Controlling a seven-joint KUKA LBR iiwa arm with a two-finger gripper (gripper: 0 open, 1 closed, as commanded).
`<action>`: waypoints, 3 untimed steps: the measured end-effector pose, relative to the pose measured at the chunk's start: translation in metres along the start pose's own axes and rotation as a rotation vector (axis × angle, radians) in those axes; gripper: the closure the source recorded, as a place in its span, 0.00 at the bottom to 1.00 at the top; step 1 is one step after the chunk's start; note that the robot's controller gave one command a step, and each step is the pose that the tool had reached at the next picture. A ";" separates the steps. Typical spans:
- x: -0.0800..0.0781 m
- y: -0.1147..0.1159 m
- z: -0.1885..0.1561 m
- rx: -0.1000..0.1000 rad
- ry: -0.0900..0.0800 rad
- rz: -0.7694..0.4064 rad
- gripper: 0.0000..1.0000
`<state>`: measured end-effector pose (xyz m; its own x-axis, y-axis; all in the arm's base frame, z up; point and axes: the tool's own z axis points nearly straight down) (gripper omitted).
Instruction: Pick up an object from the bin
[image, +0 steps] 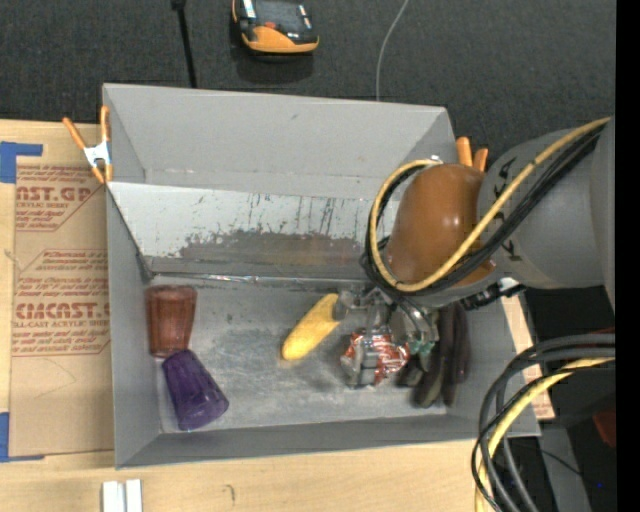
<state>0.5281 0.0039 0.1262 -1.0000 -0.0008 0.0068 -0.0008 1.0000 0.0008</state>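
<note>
**One crumpled packet (371, 360) beneath the gripper (386, 336)**

The gripper hangs low right of the bin's (250, 150) middle, directly over the red-and-silver packet. I cannot tell how far open it is. A yellow corn-shaped toy (310, 328) lies just left, its long axis slanting.

Crumpled red-and-silver packet (370, 358), lying on bin (250, 350) floor, lower right.

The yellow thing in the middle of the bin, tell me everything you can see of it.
The yellow thing is long and tapered, like a corn cob or banana, smooth and plastic-looking. It lies flat on the grey bin floor, slanting from lower left to upper right, apart from the crumpled red and silver wrapper to its right.
</note>
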 end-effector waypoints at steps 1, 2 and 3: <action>-0.002 0.000 -0.004 0.000 -0.007 0.000 0.00; -0.024 0.024 0.051 -0.002 -0.022 0.039 1.00; -0.024 0.024 0.051 -0.002 -0.022 0.039 1.00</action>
<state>0.5513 0.0282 0.0747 -0.9992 0.0381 -0.0153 0.0381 0.9993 0.0030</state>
